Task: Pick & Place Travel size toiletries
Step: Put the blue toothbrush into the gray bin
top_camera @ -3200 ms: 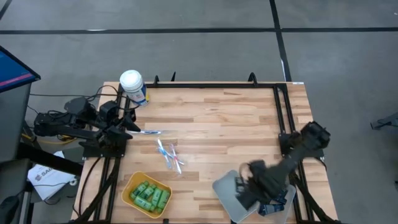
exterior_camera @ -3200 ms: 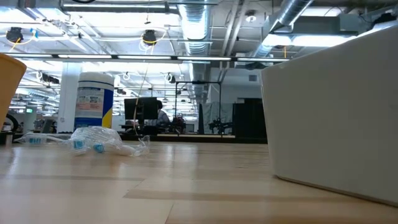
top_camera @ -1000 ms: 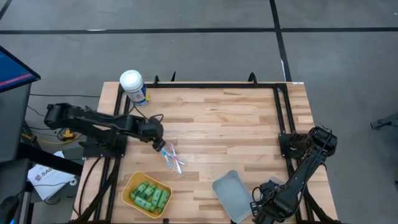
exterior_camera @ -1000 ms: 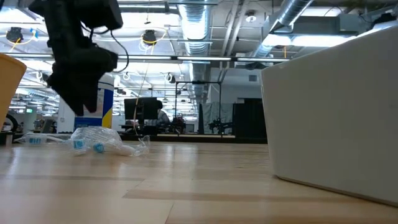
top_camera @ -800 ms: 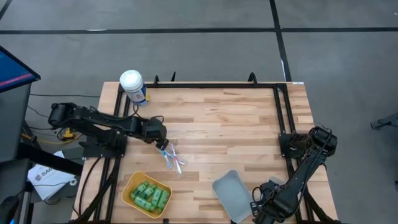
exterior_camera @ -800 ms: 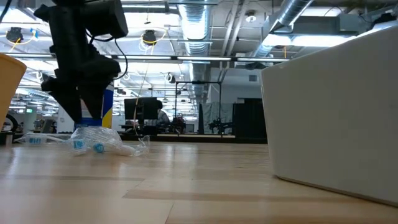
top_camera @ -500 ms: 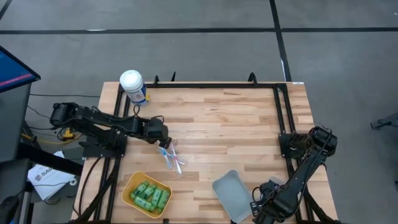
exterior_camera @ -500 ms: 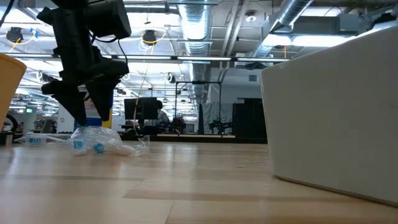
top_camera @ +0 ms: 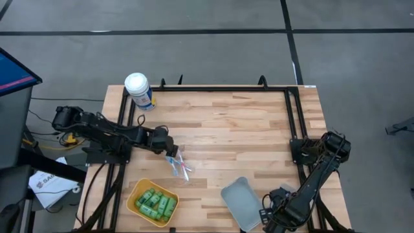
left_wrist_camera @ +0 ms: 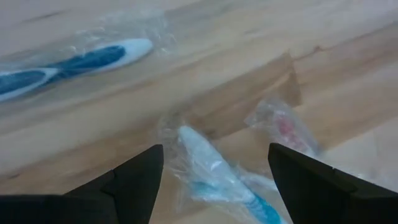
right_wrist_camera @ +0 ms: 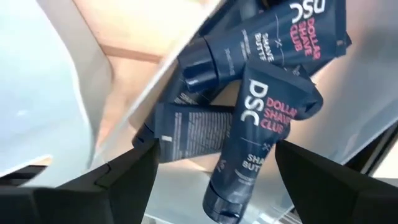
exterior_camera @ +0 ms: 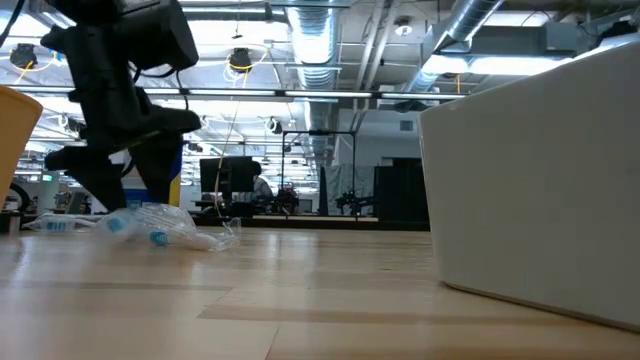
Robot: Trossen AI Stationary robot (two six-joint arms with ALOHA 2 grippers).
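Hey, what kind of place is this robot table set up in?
Probably a large open lab or industrial workspace: exposed ceiling ducts, a bare concrete floor with marked lines, and workstation monitors behind the wooden table.

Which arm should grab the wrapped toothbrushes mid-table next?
The left. Its tool is open right over the wrapped toothbrushes, one lying between its fingers. The right tool is open over navy tubes at the near right corner.

Left gripper (top_camera: 169, 151) lowered, jaws apart (right gripper (top_camera: 266, 217) likewise, near edge)
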